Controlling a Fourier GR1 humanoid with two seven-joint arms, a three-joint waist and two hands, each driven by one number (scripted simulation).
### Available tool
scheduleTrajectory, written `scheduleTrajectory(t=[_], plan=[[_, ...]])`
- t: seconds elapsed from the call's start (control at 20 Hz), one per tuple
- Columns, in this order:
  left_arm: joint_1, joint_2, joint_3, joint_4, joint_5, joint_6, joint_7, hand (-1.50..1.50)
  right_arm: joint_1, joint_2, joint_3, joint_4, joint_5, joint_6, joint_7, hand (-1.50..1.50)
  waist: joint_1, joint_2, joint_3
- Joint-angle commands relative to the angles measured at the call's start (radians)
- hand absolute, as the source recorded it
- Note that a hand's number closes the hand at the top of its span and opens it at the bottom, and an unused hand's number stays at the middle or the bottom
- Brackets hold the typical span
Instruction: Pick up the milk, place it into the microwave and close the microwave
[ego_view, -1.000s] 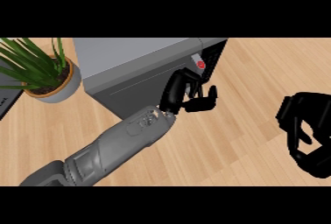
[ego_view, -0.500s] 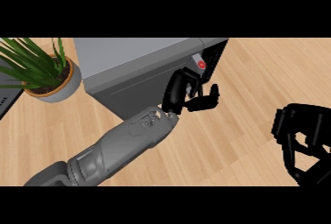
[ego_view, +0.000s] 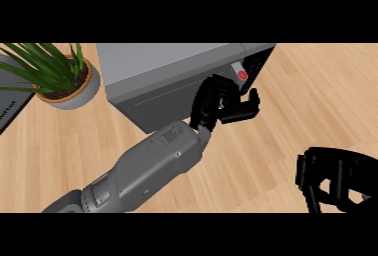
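Head view shows my left hand (ego_view: 221, 105) still against the grey box-shaped microwave (ego_view: 170, 75), fingers relaxed, holding nothing; my right hand (ego_view: 336, 182) has sunk lower, curled and empty. Milk is nowhere visible, presumably inside.

No legible text, brand, or number in the head view. The only mark is a small round red spot with a pale, unreadable symbol on the microwave (ego_view: 173, 75) control strip, just above the fingertips of the left hand (ego_view: 221, 105). The grey panel at the far left edge shows faint dark marks, not readable.
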Motion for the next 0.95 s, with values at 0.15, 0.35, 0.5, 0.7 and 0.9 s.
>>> scheduleTrajectory(t=[0.15,0.35,0.5,0.7,0.9], plan=[[0.062,0.002,0.126,0.093,0.130,-0.108,-0.043,1.50,0.084,0.038,0.042,-0.079,0.007,-0.044,0.000,1.50,0.062,-0.008,-0.006],[0.074,0.022,0.106,0.122,0.166,-0.193,-0.049,1.50,0.120,0.056,0.062,-0.127,0.023,-0.081,0.009,1.50,0.078,-0.007,-0.006],[0.090,0.034,0.089,0.144,0.180,-0.252,-0.068,1.50,0.149,0.071,0.075,-0.156,0.040,-0.111,0.014,1.50,0.094,-0.006,-0.006],[0.102,0.049,0.074,0.172,0.197,-0.301,-0.088,1.50,0.182,0.084,0.097,-0.219,0.067,-0.140,0.020,1.50,0.098,-0.012,-0.006],[0.094,0.037,0.067,0.192,0.223,-0.348,-0.096,1.50,0.209,0.107,0.129,-0.264,0.097,-0.175,0.033,1.50,0.110,-0.010,-0.005]])
